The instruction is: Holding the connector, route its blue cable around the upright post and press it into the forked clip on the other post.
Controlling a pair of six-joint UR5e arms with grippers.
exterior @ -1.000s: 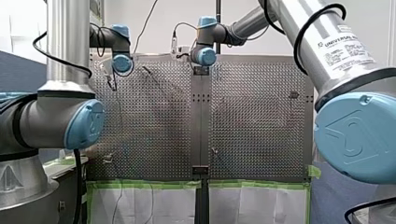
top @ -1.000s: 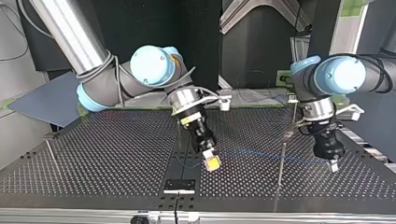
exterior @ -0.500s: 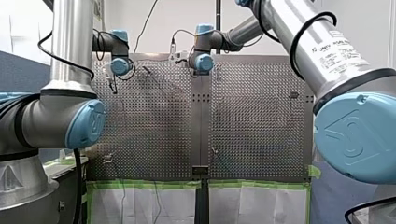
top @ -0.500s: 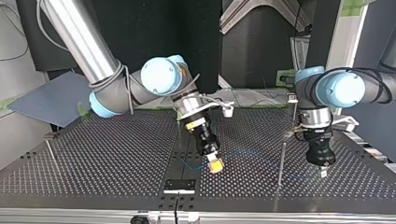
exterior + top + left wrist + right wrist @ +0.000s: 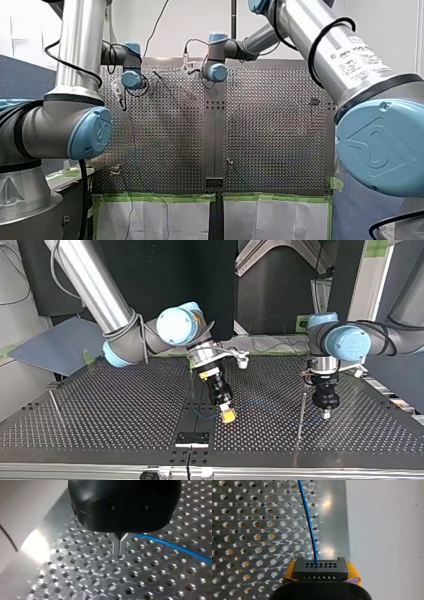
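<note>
In the right wrist view my right gripper (image 5: pixel 320 566) is shut on a black connector (image 5: pixel 320 570), gripped between yellow pads (image 5: pixel 353 572). A blue cable (image 5: pixel 310 525) leaves the connector and runs ahead over the perforated table. In the top view the same gripper (image 5: pixel 227 414) hangs low over the table's middle. The cable (image 5: pixel 260 404) trails from it toward a thin upright post (image 5: pixel 301 412). My left gripper (image 5: pixel 326 413) points down just beside that post, its metal fingers (image 5: pixel 116 546) pressed together with nothing between them. The cable (image 5: pixel 175 547) lies on the table close beside it.
A second thin post (image 5: pixel 55 402) stands at the top view's far left. A black plate (image 5: pixel 192 439) sits at the table's near edge in that view. Green tape and white sheets (image 5: pixel 165 215) line the table's edge in the front view.
My left gripper has moved toward the top view's left and now stands beside the upright post. My right gripper has barely shifted and still holds the connector.
</note>
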